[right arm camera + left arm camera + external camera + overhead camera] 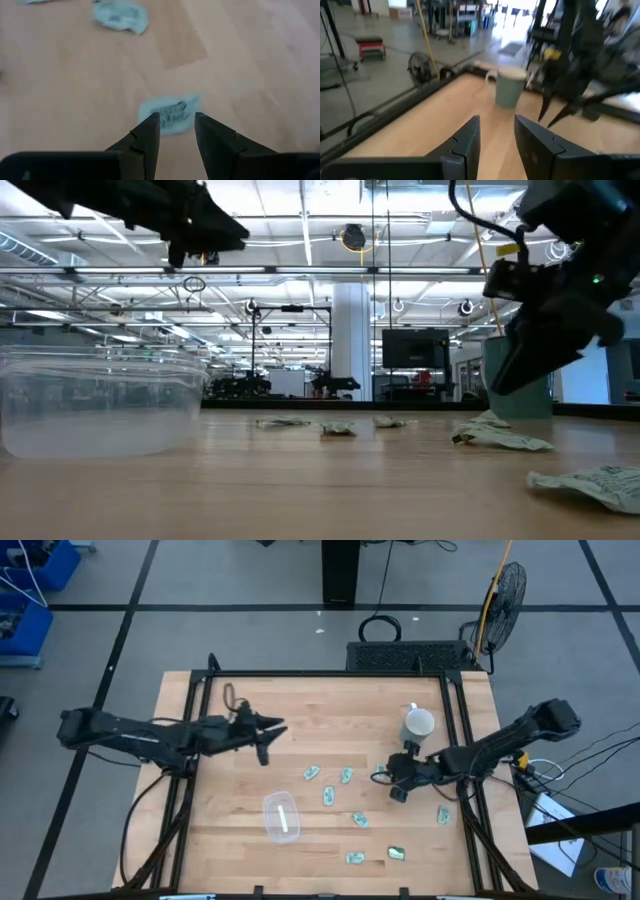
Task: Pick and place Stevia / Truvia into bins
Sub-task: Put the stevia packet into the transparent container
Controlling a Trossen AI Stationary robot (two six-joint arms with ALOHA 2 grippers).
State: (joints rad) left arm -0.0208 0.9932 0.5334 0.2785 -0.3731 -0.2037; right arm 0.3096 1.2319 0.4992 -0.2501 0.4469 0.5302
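Note:
Several pale green and white Stevia packets (328, 796) lie flat and scattered on the wooden table, right of the middle. The clear plastic bin (282, 817) stands near the table's middle; a pale strip shows inside it. My right gripper (398, 792) hovers open above the table, its fingers either side of one crumpled packet (167, 112) below them, without touching it. My left gripper (270, 740) is open and raised over the table's left half, pointing toward the mug (509, 87).
The grey-white mug (418, 723) stands just beyond my right gripper, toward the far edge. A black frame rail (455, 740) borders the table. More packets lie near the near edge (396, 853) and by the right rail (443, 814). Bare wood spans much of the left half.

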